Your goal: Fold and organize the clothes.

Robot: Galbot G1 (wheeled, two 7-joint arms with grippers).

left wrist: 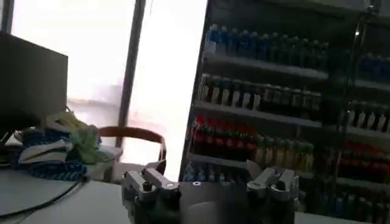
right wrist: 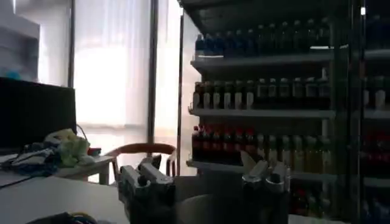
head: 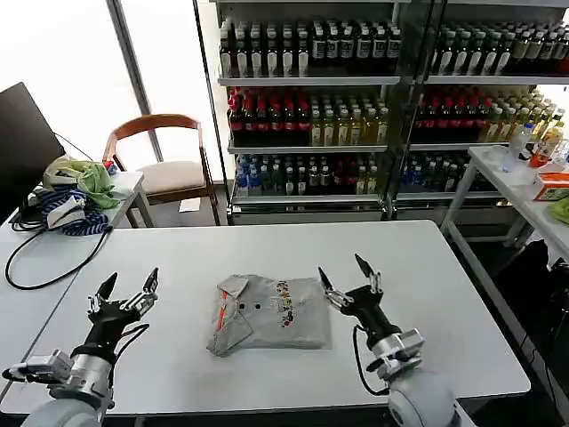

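Grey folded shirt (head: 269, 313): 1, on table (head: 444, 294) | left hand (head: 124, 293): spread | right hand (head: 350, 279): spread

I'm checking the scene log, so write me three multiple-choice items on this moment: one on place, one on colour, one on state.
1. Where does the folded shirt lie?
A. on the chair
B. on the white table, between the grippers
C. on a shelf

2. What colour trims its collar?
A. orange
B. blue
C. purple

3. How are the left gripper and right gripper?
A. both shut on cloth
B. one holds a bottle
C. both open, holding nothing

Answers: 1 B, it lies mid-table with a gripper on either side; 2 A, orange edging shows at the collar; 3 C, the fingers of both are spread above the table.
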